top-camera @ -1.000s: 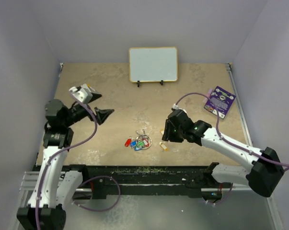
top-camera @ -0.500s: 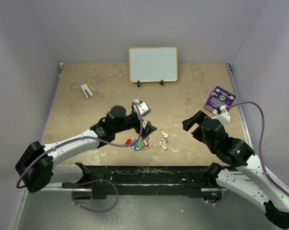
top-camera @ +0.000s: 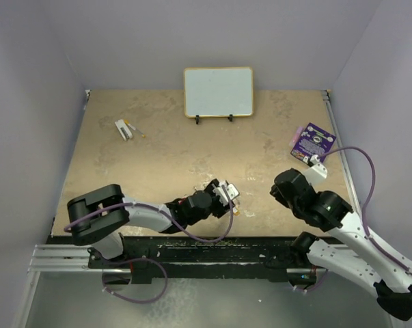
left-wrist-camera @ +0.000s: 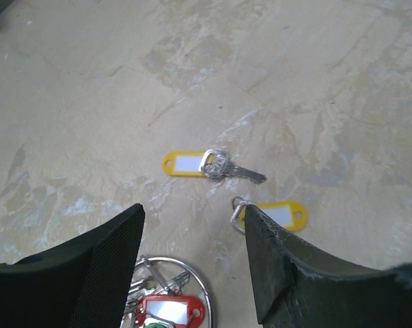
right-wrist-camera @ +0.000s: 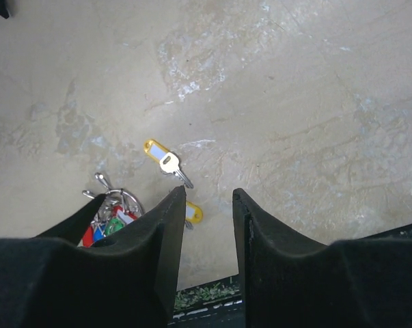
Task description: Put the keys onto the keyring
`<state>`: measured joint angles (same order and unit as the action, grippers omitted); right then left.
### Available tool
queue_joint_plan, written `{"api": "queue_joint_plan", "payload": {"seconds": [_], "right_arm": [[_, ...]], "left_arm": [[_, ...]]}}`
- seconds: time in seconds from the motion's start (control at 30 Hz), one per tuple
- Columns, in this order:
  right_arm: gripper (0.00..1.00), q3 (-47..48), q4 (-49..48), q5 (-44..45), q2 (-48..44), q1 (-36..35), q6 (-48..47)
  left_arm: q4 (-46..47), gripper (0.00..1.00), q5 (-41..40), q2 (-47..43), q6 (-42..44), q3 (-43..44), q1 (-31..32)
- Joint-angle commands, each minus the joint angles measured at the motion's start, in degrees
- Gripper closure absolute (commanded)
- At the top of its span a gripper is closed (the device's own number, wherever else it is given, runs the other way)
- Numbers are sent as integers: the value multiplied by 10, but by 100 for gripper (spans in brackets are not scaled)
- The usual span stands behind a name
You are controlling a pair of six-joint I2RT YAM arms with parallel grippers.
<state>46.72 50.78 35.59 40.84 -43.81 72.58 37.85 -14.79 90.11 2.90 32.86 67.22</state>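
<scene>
The keyring (left-wrist-camera: 182, 273) lies on the table between my open left fingers, holding several keys with red (left-wrist-camera: 170, 311), green and blue tags. My left gripper (left-wrist-camera: 194, 212) hovers low over it, empty. One loose yellow-tagged key (left-wrist-camera: 207, 164) lies just beyond. A second yellow tag (left-wrist-camera: 282, 214) is partly hidden behind my right-hand finger (left-wrist-camera: 287, 273). My right gripper (right-wrist-camera: 208, 193) is open and empty, higher and to the right. It looks down on the yellow key (right-wrist-camera: 166, 162), the other yellow tag (right-wrist-camera: 195, 214) and the ring bunch (right-wrist-camera: 111, 213). In the top view my left gripper (top-camera: 221, 197) covers the ring; my right gripper (top-camera: 283, 186) is apart.
A white board (top-camera: 218, 91) stands at the back. A purple card (top-camera: 313, 144) lies at the right. A small white item (top-camera: 124, 129) lies at the far left. The table's near edge (top-camera: 212, 236) is close below the keys.
My left arm has swung from the far left down and across to hover over the keyring. My right arm has drawn back from the keys to the right.
</scene>
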Motion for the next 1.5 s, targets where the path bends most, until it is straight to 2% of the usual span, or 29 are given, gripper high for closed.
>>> {"api": "queue_joint_plan", "payload": {"seconds": [0.0,0.13,0.23,0.33,0.47,0.57,0.67,0.8,0.93,1.1,1.27,1.47], "right_arm": [[62,33,60,36,-11,1,43],[60,44,81,46,-33,1,53],[59,28,65,38,-45,1,47],[58,7,19,27,-40,0,10],[59,9,57,49,-3,1,73],[59,12,77,51,15,1,117],[59,12,58,38,13,1,99],[59,10,84,31,-4,1,103],[60,1,110,48,-37,1,133],[60,-34,96,35,-59,1,157],[60,-57,72,25,-42,1,158],[60,-58,57,18,-12,1,151]], "left_arm": [[146,32,-135,41,2,1,-1],[181,19,-142,62,-4,7,1],[198,13,-124,91,-3,20,7],[233,11,-115,108,15,24,15],[287,12,-126,120,16,15,17],[269,14,-156,142,-9,29,25],[261,15,-161,160,12,49,50],[298,16,-186,216,34,65,63],[361,25,-186,245,65,40,63],[346,28,-200,235,58,22,62],[334,29,-198,234,48,22,55],[292,41,-206,236,19,34,52]]}}
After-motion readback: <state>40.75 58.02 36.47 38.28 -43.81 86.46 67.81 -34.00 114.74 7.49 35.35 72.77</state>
